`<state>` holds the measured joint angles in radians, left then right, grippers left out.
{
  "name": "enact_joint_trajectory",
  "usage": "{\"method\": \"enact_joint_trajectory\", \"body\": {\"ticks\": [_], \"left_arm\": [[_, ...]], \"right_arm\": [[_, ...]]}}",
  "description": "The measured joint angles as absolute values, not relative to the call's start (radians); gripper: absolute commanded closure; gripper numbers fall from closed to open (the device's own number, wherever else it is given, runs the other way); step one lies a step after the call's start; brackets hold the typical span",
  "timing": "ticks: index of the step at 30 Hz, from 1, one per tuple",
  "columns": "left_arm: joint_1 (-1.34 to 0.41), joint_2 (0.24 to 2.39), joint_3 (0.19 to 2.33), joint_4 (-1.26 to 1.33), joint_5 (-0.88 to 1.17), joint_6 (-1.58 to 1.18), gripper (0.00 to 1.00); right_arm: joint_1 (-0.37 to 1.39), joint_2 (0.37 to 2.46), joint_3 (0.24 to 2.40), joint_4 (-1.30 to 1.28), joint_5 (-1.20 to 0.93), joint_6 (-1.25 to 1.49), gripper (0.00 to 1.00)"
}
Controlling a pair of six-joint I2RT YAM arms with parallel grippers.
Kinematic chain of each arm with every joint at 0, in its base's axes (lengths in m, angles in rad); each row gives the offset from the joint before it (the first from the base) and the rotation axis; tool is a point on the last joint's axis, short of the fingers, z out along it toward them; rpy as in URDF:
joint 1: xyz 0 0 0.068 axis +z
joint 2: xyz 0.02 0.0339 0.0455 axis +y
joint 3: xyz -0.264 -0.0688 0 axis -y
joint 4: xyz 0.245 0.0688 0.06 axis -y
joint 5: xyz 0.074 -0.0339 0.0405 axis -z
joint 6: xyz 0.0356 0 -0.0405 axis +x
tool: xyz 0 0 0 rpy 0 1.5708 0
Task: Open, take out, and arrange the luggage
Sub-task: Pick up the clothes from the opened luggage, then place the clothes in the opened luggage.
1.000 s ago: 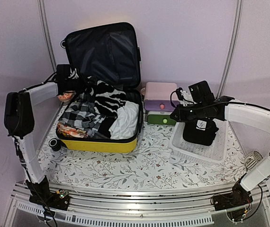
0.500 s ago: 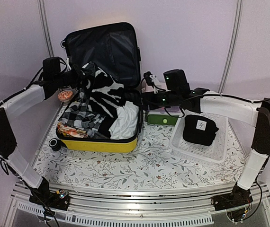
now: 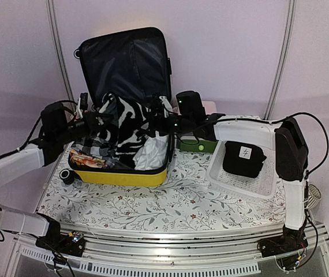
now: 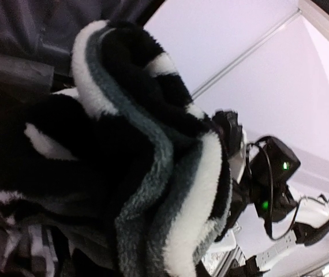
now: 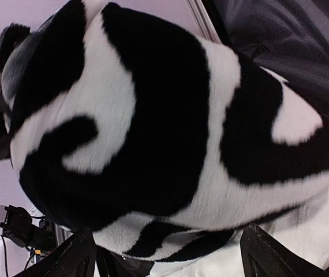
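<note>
Top external view: left gripper (image 3: pixel 93 119) clamps the zebra fleece (image 3: pixel 127 122) above the open luggage (image 3: pixel 121 176); right gripper (image 3: pixel 160 113), jaws spread, faces it, likely for a second hold.

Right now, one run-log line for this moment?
stage: unpacking | luggage: open, lid up, clothes inside | left gripper: jaws shut on zebra-print fleece, held above luggage | right gripper: jaws open, facing fleece

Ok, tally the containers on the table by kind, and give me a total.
Yellow suitcase, lid open: 1
Small drawer box: 1
White mesh basket: 1
Total: 3
</note>
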<state>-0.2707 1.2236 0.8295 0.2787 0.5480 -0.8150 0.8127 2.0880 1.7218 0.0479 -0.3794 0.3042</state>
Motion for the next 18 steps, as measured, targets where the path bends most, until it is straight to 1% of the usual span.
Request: {"method": "enact_joint_trajectory", "body": {"ticks": [4,7,9,10,11,12,14,16,18], "left_arm": [[-0.361,1.106,0.648,0.359,0.518,-0.788,0.94],[-0.447,1.062,0.523,0.409,0.472,-0.758,0.91],[-0.506,1.053,0.461,0.422,0.434,-0.727,0.86],[-0.528,1.054,0.443,0.426,0.421,-0.714,0.83],[-0.548,1.057,0.430,0.427,0.407,-0.698,0.77],[-0.563,1.061,0.424,0.427,0.398,-0.681,0.69],[-0.590,1.070,0.422,0.430,0.383,-0.654,0.47],[-0.632,1.075,0.422,0.427,0.365,-0.619,0.39],[-0.677,1.065,0.422,0.404,0.337,-0.589,0.23]], "right_arm": [[0.824,2.088,1.723,0.076,-0.427,0.321,0.13],[0.845,2.079,1.678,0.116,-0.459,0.321,0.14],[0.864,2.058,1.620,0.133,-0.471,0.321,0.14],[0.871,2.046,1.593,0.136,-0.474,0.321,0.14],[0.877,2.029,1.559,0.139,-0.473,0.323,0.15],[0.882,2.006,1.520,0.140,-0.470,0.326,0.14],[0.885,1.964,1.462,0.139,-0.457,0.333,0.14],[0.885,1.916,1.412,0.133,-0.444,0.340,0.14],[0.885,1.863,1.372,0.114,-0.420,0.353,0.14]]}}
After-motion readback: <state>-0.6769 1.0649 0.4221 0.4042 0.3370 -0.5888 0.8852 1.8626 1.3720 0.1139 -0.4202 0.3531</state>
